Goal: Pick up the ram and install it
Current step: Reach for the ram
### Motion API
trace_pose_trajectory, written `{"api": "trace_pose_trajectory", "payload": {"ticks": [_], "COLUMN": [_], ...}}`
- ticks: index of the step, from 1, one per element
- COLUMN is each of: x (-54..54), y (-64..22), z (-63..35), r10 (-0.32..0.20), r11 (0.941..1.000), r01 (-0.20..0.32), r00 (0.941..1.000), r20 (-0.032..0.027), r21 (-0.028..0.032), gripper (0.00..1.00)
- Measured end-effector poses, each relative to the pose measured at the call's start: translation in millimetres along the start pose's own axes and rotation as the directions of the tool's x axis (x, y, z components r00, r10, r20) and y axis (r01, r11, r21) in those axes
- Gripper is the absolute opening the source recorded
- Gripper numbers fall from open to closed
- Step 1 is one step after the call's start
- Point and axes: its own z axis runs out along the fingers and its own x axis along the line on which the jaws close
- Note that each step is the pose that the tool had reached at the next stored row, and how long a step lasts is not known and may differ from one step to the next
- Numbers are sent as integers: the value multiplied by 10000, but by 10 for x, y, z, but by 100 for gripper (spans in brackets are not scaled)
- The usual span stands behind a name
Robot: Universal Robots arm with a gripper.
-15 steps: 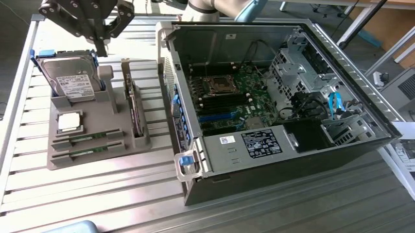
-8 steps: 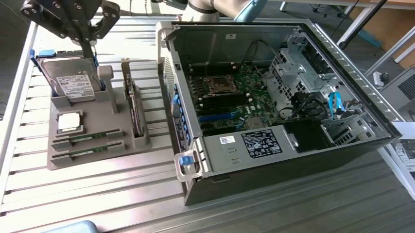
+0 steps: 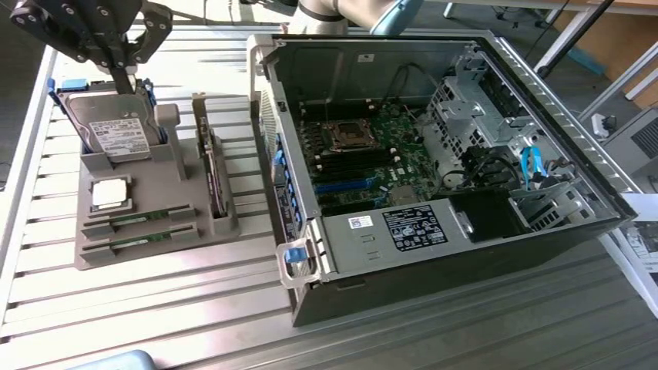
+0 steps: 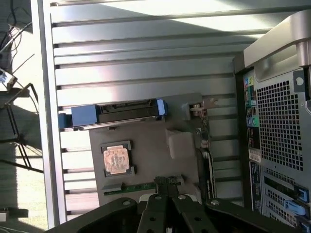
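Observation:
Two rams lie side by side in slots at the front of a grey parts holder (image 3: 154, 250): one ram (image 3: 140, 220) and, just in front of it, the other (image 3: 140, 243). In the wrist view a green ram (image 4: 137, 187) shows just beyond my fingertips. My gripper (image 3: 125, 77) hangs high over the middle of the holder, on the rams' side of the hard drive (image 3: 122, 131), well apart from the rams. Its black fingers (image 4: 164, 183) are pressed together with nothing between them.
The holder also carries a silver processor chip (image 3: 110, 194) and an upright expansion card (image 3: 211, 158). An open computer case (image 3: 432, 154) with its motherboard (image 3: 370, 154) exposed stands at the exterior view's right on a slatted metal table (image 3: 154, 308).

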Motion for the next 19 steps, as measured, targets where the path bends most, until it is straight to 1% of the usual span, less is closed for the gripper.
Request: {"api": "trace_pose_trajectory", "payload": {"ticks": [6,12,19], "x": [-1,-7,-11], "y": [-20,-89,-146], "z": [-1,-3,-6], "r10": [0,0,0], "r11": [10000,10000,10000], "r01": [0,0,0], "r00": [10000,10000,10000], "r20": [0,1,0], "r21": [0,0,1], "gripper": [10,10,10]}}
